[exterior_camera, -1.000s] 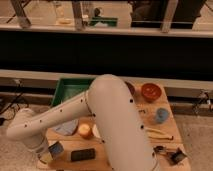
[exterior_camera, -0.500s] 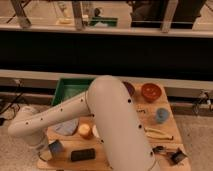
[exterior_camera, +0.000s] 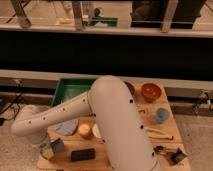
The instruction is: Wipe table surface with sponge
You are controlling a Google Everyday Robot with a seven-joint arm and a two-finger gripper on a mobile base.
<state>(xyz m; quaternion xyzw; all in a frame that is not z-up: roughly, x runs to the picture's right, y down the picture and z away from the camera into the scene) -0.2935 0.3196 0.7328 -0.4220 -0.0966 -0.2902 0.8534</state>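
Down at the front left corner of the table (exterior_camera: pixel 67 161) the gripper (exterior_camera: pixel 52 149) hangs low over the wood, and from where I stand I cannot tell whether it is clamped on anything or loose. Right against it is the sponge (exterior_camera: pixel 57 145), a small blue-grey block, touching the gripper or very nearly so. Just beside that, toward the middle of the front edge, a dark oblong block (exterior_camera: pixel 82 154) lies flat. Behind the gripper is a grey-blue dish (exterior_camera: pixel 66 128), and next to the dish sits a small round yellow-orange object (exterior_camera: pixel 85 131). The white arm (exterior_camera: pixel 112 125) rises from the gripper, sweeps back across the left half of the table and fills much of the middle. At the rear left is a green bin (exterior_camera: pixel 70 89). Across on the far right stand an orange bowl (exterior_camera: pixel 151 92) and, nearer the front, a pale blue cup (exterior_camera: pixel 161 115). A thin yellowish stick (exterior_camera: pixel 159 133) and some small dark bits (exterior_camera: pixel 174 155) lie toward the front right corner.
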